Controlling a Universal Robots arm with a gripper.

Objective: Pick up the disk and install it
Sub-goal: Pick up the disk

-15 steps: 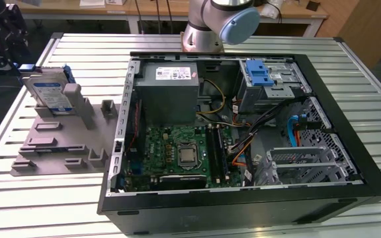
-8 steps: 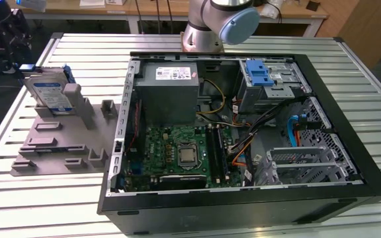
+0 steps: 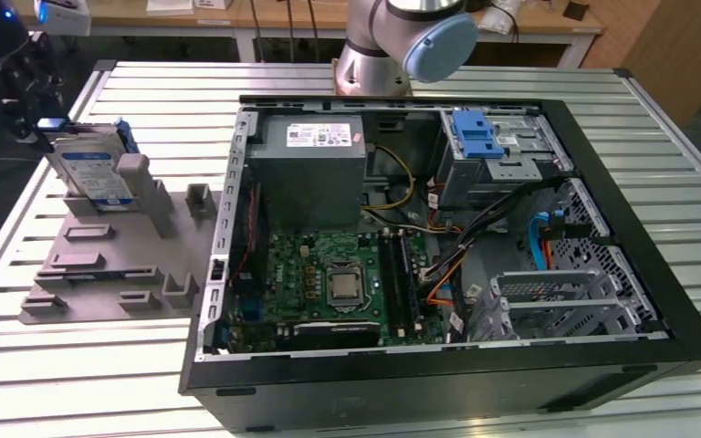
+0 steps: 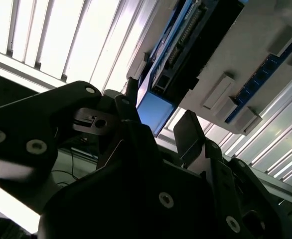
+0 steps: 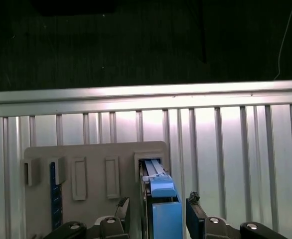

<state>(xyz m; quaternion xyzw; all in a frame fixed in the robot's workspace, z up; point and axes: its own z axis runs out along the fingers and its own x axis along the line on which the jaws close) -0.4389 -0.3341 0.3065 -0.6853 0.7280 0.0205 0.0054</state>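
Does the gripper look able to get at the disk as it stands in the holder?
Likely yes: the disk stands upright in the grey holder, and the open gripper straddles it with nothing between.

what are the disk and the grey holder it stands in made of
Flat silver hard disk with blue rail frame: body looks like metal, dull silver sheen under a paper-like label; frame likely moulded plastic, even matte blue. Grey slotted holder plate: probably plastic, flat matte grey, blocky moulded ribs.
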